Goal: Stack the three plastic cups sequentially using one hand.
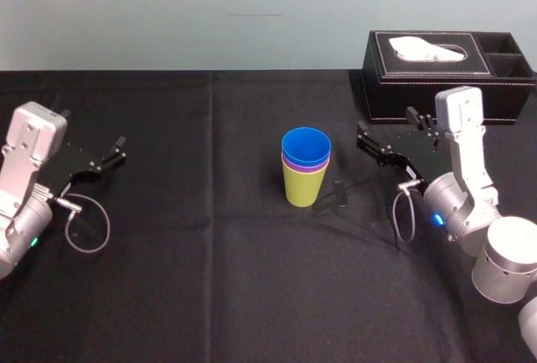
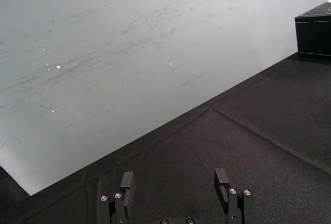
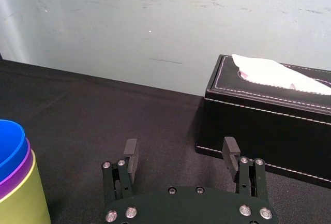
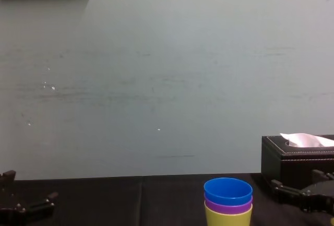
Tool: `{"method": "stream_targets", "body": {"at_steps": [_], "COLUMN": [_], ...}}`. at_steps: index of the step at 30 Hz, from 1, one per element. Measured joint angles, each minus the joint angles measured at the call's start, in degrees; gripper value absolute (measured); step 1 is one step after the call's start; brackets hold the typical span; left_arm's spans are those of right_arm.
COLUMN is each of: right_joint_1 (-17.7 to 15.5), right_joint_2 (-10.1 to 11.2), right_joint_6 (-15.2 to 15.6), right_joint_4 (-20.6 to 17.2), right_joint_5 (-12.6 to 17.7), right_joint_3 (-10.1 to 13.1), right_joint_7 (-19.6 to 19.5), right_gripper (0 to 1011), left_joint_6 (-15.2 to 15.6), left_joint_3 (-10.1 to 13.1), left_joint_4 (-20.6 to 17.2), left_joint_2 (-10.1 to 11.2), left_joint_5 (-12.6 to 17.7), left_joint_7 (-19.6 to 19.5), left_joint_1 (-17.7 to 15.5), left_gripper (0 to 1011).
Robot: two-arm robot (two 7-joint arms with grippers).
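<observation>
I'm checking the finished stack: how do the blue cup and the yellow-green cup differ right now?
The blue cup is on top, nested inside the purple cup; the yellow-green cup is at the bottom, standing on the table. Only the blue cup's rim band shows from outside, while most of the yellow-green cup's wall shows. Both stand upright in one stack.
</observation>
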Motion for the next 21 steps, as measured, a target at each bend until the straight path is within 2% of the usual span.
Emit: {"method": "stream_targets", "body": {"at_steps": [21], "right_joint_1": [-0.1], "right_joint_2": [0.0], "right_joint_6": [-0.1], "right_joint_4": [-0.2], "right_joint_5": [0.1], "right_joint_3": [0.0], "right_joint_7": [-0.2], "right_gripper": [1004], "left_joint_6": [0.0], "left_joint_3": [0.0], "left_joint_4": [0.0], "left_joint_2": [0.0], "left_joint_5": [0.0], "left_joint_7": [0.0], "left_joint_1": [0.0], "left_gripper": [1011]}}
